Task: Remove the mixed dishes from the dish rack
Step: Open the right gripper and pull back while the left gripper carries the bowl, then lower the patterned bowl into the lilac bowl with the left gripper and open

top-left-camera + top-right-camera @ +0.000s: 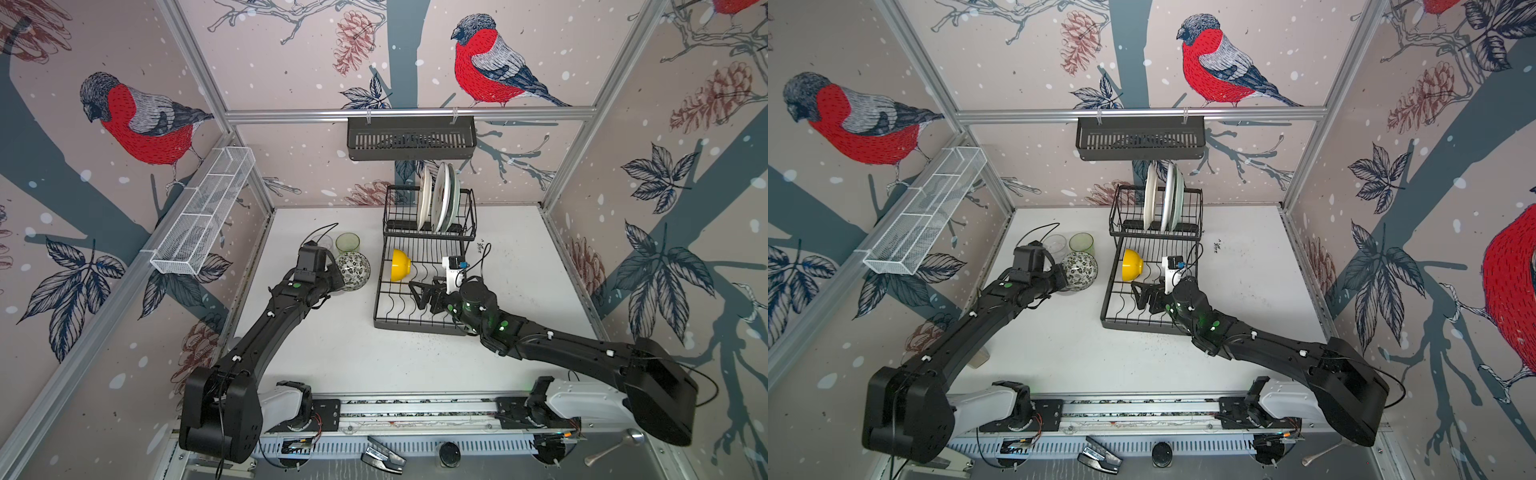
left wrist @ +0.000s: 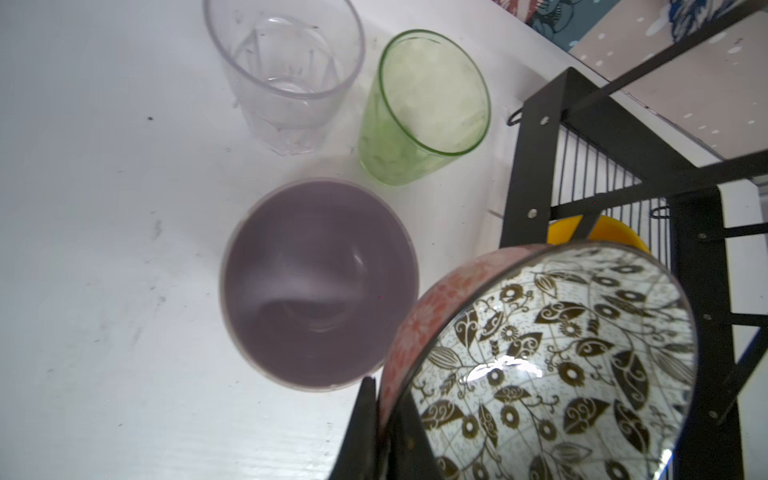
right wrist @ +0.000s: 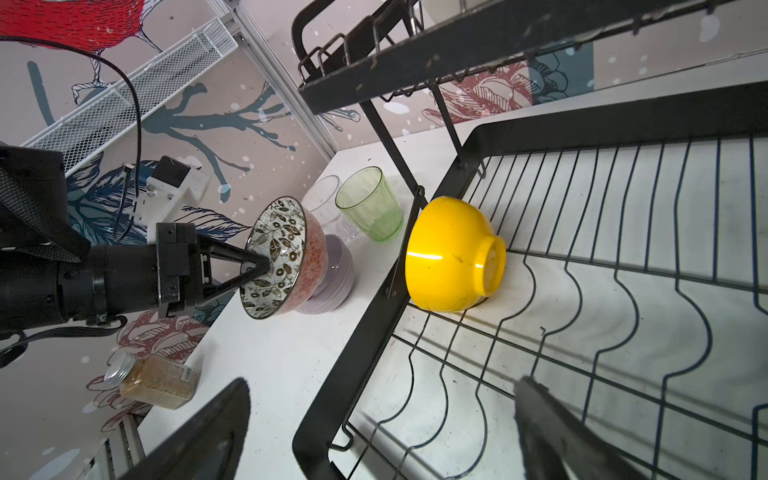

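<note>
- Left gripper (image 3: 257,266) pinches the rim of the pink-patterned bowl (image 2: 548,361), with one finger inside and one outside, pressed tight.
- It holds that bowl mouth up, somewhat tilted, right at the mouth of the lilac bowl (image 2: 320,286). I think it wants to stack one in the other to save room. I cannot tell if they touch.
- Right gripper (image 1: 417,294) is spread wide and holds nothing. It hangs over the flat tray of the dish rack (image 1: 415,326) and points at the yellow bowl (image 3: 449,253), so I think that bowl is next.
- Yellow bowl lies on its side in the tray, by the edge nearest the glasses.
- Clear tumbler (image 2: 286,62) and green tumbler (image 2: 428,104) stand upright on the table (image 1: 332,353), close together, beside the rack.
- Two cream plates (image 1: 424,195) and a mint plate (image 1: 454,199) stand on edge in the raised basket. Slots keep them from falling.
- White table looks smooth, with small dark specks. A jar (image 3: 158,382) stands near the left arm.
- Walls show red birds and pine cones. A white mesh trough (image 1: 203,212) and a black slotted basket (image 1: 411,139) hang up high.
</note>
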{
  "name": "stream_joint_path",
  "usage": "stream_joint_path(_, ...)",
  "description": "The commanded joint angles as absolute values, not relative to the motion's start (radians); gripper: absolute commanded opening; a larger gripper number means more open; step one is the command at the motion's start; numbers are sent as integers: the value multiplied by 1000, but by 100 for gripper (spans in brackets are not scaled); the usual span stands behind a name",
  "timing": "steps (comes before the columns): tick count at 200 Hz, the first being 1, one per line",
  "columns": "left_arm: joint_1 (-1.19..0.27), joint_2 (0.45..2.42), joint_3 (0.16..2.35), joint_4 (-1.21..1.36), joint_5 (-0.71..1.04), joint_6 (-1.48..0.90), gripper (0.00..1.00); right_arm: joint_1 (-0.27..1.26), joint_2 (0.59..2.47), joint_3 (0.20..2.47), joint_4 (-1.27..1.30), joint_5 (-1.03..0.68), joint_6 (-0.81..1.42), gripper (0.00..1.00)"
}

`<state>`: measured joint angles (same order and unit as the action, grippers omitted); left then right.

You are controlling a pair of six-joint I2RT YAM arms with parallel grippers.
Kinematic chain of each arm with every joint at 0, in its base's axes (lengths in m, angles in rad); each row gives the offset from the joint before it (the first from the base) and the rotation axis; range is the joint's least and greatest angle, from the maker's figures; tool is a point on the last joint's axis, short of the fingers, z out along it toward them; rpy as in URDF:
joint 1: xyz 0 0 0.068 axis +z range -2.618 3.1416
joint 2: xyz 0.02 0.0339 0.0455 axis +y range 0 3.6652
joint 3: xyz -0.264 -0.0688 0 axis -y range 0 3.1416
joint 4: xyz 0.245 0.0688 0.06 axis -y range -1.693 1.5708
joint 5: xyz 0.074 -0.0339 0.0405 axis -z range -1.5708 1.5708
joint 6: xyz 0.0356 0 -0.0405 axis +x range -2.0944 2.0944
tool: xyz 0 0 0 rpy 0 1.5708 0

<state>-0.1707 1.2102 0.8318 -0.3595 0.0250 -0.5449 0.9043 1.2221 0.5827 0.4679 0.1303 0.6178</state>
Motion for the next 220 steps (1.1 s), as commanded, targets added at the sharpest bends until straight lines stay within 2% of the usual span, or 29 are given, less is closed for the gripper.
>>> stream_joint_path(1, -131, 1206, 855, -422, -32, -513, 0, 903, 1210, 583, 464, 143, 584, 98)
stream_joint_path(197, -71, 1459, 976, -508, -53, -471, 0, 824, 1186, 525, 472, 89, 604, 99)
stream_joint_path(207, -71, 1464, 978, -510, -49, -469, 14, 824, 1191, 527, 470, 87, 606, 99)
stream_joint_path(220, -71, 1468, 984, -516, -46, -466, 24, 822, 1196, 529, 469, 84, 607, 99)
